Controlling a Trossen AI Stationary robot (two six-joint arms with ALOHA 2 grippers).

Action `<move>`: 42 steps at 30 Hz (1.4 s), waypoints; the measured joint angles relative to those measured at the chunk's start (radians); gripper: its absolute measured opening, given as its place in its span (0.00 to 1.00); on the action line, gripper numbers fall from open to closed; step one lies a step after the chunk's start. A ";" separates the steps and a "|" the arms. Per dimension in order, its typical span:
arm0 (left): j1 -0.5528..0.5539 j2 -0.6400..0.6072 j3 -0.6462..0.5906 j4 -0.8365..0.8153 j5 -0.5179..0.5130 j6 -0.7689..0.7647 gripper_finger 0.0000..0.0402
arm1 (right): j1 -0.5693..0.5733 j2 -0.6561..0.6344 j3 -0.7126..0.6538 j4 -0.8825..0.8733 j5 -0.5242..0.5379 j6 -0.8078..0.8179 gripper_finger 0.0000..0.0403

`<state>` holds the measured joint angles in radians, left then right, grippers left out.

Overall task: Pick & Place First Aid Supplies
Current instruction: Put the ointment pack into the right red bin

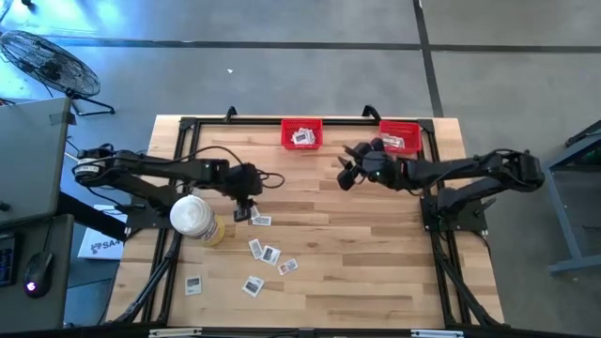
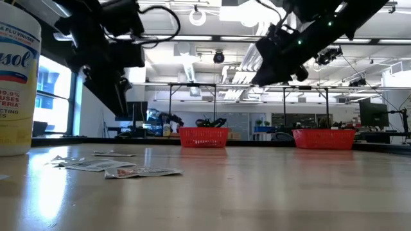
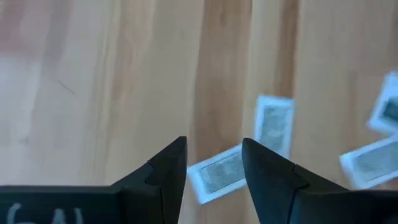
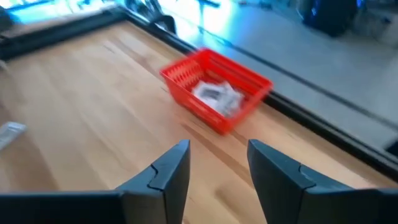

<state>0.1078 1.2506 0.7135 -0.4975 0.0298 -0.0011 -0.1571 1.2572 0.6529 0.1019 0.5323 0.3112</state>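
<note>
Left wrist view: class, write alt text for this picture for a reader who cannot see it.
The left gripper hangs open over a wooden table, its two dark fingers framing a small white packet lying flat below. A second packet touches the first packet's far end, and two more packets lie off to one side.

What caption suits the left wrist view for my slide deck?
Open left gripper poised above a white packet on the wooden table, more packets beside it.
</note>
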 joint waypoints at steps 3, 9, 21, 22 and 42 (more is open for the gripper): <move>0.034 0.036 0.000 -0.002 0.050 0.094 0.38 | 0.026 0.000 0.000 0.037 0.020 -0.008 0.37; 0.085 0.147 -0.001 -0.016 0.143 0.183 0.38 | 0.052 0.000 0.000 0.046 0.019 -0.006 0.37; 0.082 0.229 -0.001 0.018 0.041 0.267 0.38 | 0.060 0.000 -0.001 0.039 0.019 -0.006 0.37; 0.082 0.240 -0.001 0.032 0.030 0.262 0.38 | 0.060 0.000 -0.001 0.037 0.019 -0.006 0.37; 0.185 0.293 0.113 0.146 -0.058 0.125 0.38 | 0.075 0.000 -0.001 0.008 0.015 -0.002 0.35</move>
<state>0.2927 1.5437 0.8267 -0.3516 -0.0280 0.1239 -0.0818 1.2572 0.6518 0.1096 0.5472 0.3094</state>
